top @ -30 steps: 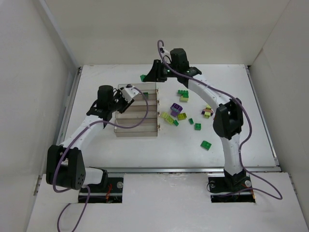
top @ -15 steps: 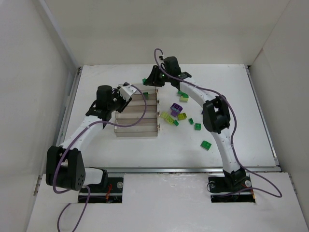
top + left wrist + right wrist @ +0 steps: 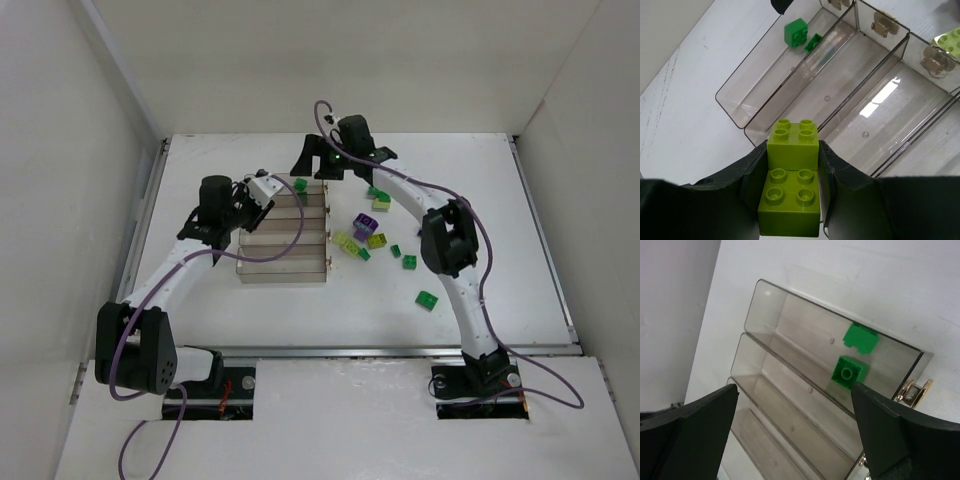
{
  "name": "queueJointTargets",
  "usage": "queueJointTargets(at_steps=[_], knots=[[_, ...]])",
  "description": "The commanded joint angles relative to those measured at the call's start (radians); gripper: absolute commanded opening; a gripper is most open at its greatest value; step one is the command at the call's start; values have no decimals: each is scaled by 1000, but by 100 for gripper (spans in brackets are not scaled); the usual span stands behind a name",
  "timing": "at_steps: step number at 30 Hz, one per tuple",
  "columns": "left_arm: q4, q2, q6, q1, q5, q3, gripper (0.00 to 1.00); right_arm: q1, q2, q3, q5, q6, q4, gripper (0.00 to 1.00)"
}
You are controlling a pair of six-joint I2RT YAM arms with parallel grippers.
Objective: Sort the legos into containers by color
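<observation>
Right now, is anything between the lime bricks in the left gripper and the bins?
Nothing visible. The left gripper holds the lime bricks just over one end of the bins, and the bins below are open-topped and bare. Two green bricks lie in the far bin. The open right gripper hovers over that one, off the path.

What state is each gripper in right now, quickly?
Left gripper: closed on a yellow-green lego.
Right gripper: open, holding nothing.

Overhead view looks down; both wrist views closely share the containers [image 3: 840, 75].
</observation>
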Motion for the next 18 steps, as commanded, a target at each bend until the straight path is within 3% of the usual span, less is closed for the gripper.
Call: queueJointTargets(at_steps=[1, 7, 11, 18], knots=[[54, -39, 10, 4, 71, 50, 0, 9, -152, -3, -96, -105, -8, 100], [131, -60, 55, 4, 280, 50, 0, 9, -396, -233, -254, -232, 18, 99], [157, -60, 55, 4, 402, 71, 0, 40, -420, -255, -308, -242, 0, 96], [157, -25, 87, 4, 474, 136, 0, 88, -392, -215, -279, -251, -40, 94]])
